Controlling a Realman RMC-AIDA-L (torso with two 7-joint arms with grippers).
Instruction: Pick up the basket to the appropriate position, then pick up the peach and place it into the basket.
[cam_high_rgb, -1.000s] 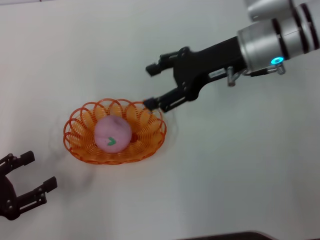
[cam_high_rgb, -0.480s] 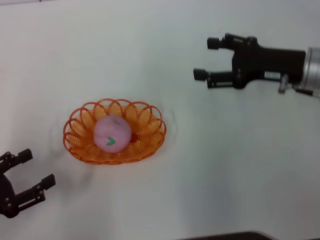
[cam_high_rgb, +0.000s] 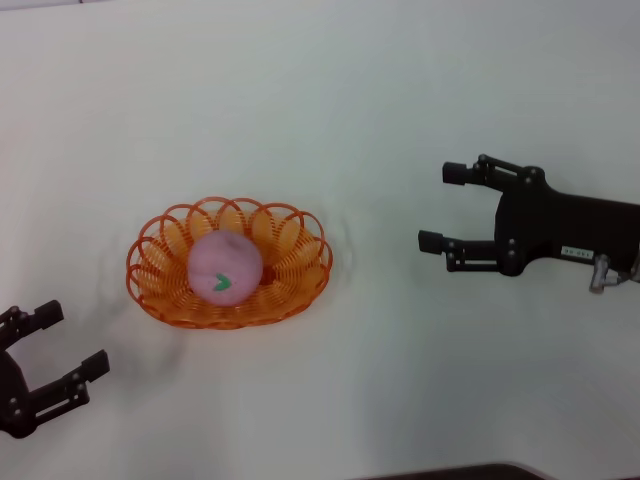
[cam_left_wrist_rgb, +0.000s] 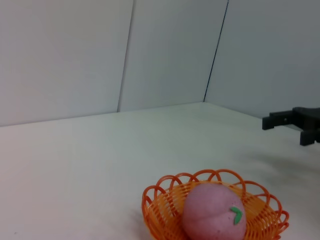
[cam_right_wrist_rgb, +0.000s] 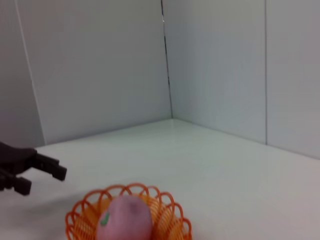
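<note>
With fingers spread wide and holding nothing, the right gripper (cam_high_rgb: 438, 206) hangs toward the right edge of the white bench (cam_high_rgb: 400, 90) and the left gripper (cam_high_rgb: 62, 343) near its front-left corner, the peach (cam_high_rgb: 226, 267) in the basket (cam_high_rgb: 300, 282) between them, while only the wrist views show the grey walls (cam_left_wrist_rgb: 65, 55).

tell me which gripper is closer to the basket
The left gripper, at the table's near left corner, sits nearer the basket holding the peach; the right gripper is farther off.
</note>
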